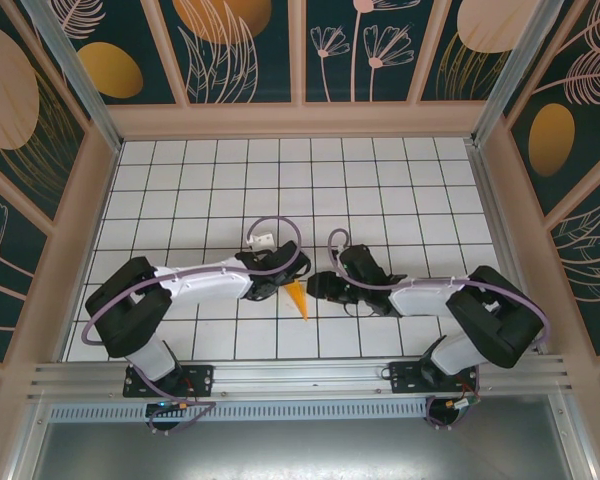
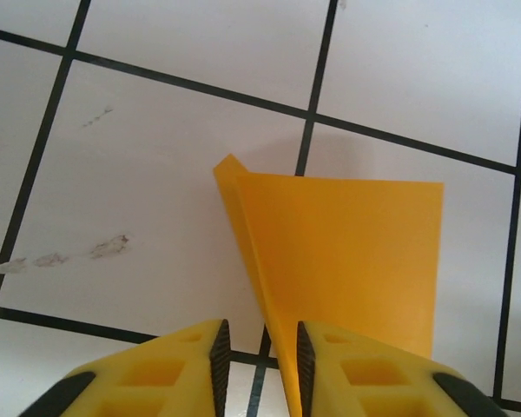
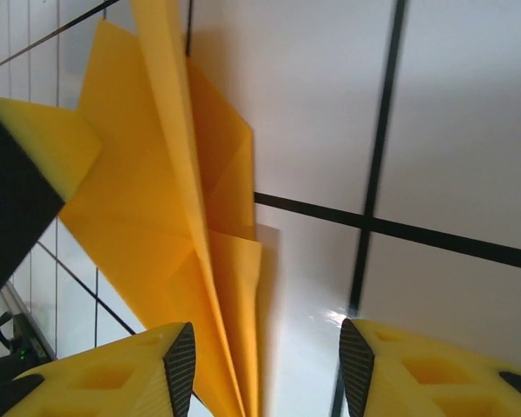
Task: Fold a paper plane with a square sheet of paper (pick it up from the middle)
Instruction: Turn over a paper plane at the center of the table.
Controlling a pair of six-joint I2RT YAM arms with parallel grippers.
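a folded orange-yellow paper plane (image 1: 299,299) lies on the white gridded worktop (image 1: 280,180) between the two hands, its point toward the arm bases. from above, only that narrow tip shows clear; the wider end is covered by the left hand (image 1: 274,288), with the right hand's tip just beside it.

the left hand's jaws are drawn close but not pressed together. a slit of worktop and a black grid line (image 2: 259,382) show between its pads (image 2: 215,356). the plane's folded edge runs into that slit and lies against one pad, clear of the other, while the broad flap spreads out ahead of the hand. faint scuff marks (image 2: 104,248) stain the tile just beside the plane, off to the hand's side.

the right hand's jaws are partly open. the plane's upright crease comes in between its fingers (image 3: 356,373), hugging the one that faces the left hand, with bare worktop filling the rest of the gap. a yellow finger (image 3: 35,148) of the left hand stands just beside the paper and blocks part of it in the right wrist view.

lavender cables (image 1: 280,225) loop over both wrists. dark leafy walls (image 1: 230,40) ring the worktop beyond the hands, and a metal rail (image 1: 300,378) runs behind them at the arm bases.
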